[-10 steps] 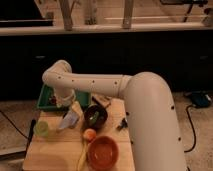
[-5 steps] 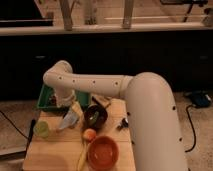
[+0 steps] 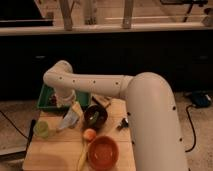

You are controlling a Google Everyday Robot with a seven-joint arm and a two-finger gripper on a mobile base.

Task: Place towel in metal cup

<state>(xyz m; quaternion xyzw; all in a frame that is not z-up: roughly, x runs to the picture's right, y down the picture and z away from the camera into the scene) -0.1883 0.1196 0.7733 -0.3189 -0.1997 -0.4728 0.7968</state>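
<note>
Where the towel (image 3: 69, 120) is: lying on the table just left of the metal cup (image 3: 95, 116), outside it.
Towel's look: pale blue-grey cloth, bunched at the top and narrowing into a loose, crumpled point.
Metal cup's look: dark, round and upright, with its mouth open to the top.
Gripper (image 3: 69, 106): up and left of the metal cup, pointing down, fingers open above the towel's bunched top.
Arm (image 3: 95, 84): thick and white, reaching across above the metal cup from the right, bending down at a rounded elbow far left of it.
Close to the metal cup: an orange fruit (image 3: 89, 134) just in front; an orange bowl (image 3: 103, 151) further in front; a small dark object (image 3: 122, 122) to the right.
Further left of the metal cup: a yellow-green cup (image 3: 41, 130) beyond the towel; a green tray (image 3: 46, 99) behind the gripper.
Edges: the table's left edge lies well left of the metal cup; the arm's bulk covers the right side.
Open room: bare wood in front and to the left of the metal cup, between the yellow-green cup and the bowl.
</note>
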